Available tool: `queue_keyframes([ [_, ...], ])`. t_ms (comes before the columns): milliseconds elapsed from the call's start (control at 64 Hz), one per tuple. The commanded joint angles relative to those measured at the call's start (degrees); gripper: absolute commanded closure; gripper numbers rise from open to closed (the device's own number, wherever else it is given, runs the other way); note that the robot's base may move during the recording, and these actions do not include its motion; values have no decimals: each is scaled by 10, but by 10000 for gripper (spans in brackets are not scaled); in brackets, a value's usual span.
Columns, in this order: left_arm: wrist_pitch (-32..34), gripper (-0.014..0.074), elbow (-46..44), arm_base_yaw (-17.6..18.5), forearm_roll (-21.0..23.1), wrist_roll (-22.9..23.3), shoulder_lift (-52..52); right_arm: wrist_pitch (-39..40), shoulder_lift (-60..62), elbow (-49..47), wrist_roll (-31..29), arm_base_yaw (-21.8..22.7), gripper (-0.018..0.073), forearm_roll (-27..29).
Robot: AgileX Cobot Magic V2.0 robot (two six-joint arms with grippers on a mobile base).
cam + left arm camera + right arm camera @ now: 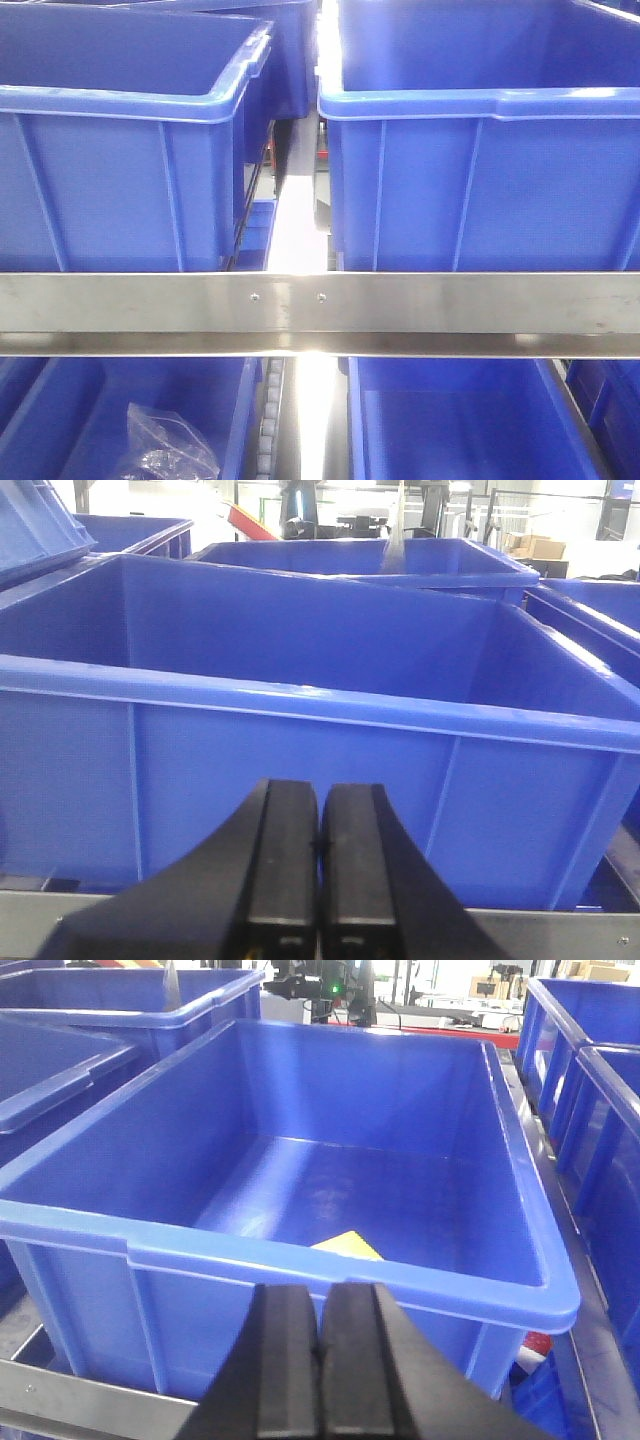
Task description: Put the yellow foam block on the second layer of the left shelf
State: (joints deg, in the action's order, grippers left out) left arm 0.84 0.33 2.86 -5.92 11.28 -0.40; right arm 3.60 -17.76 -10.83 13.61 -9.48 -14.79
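The yellow foam block [347,1245] lies inside a blue bin [300,1260], close behind the bin's near wall; only its top corner shows over the rim. My right gripper [321,1295] is shut and empty, just outside that near wall and below the rim. My left gripper [320,790] is also shut on nothing, facing the outer wall of another blue bin [300,750]. The shelf's steel rail [320,300] runs across the front view beneath two blue bins. Neither gripper shows in the front view.
Bins stand side by side on the upper tier [110,170] [480,170] with a narrow gap between. Lower bins sit under the rail; the left one holds a clear plastic bag [165,450]. More blue bins flank both wrist views.
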Motion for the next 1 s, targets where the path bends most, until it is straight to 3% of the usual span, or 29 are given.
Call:
queue_keyframes([
  [0, 51, 460, 14, -2, 2, 3, -9, 31, 26, -10, -5, 8, 512, -5],
  [188, 51, 460, 14, -2, 2, 3, -9, -18, 155, 34, -5, 53, 512, -6],
  [297, 51, 460, 14, -2, 2, 3, -9, -15, 192, 64, -5, 54, 512, -6],
  [438, 51, 460, 14, -2, 2, 3, -9, 38, 194, 116, -5, 52, 512, -6],
  [829, 51, 460, 14, -2, 2, 3, -9, 6, 194, 113, -5, 52, 510, -4],
  [922, 51, 460, 14, -2, 2, 3, -9, -26, 194, 113, -9, 52, 510, 60],
  [985, 51, 460, 14, -2, 2, 3, -9, -36, 194, 113, -43, 52, 510, 100],
])
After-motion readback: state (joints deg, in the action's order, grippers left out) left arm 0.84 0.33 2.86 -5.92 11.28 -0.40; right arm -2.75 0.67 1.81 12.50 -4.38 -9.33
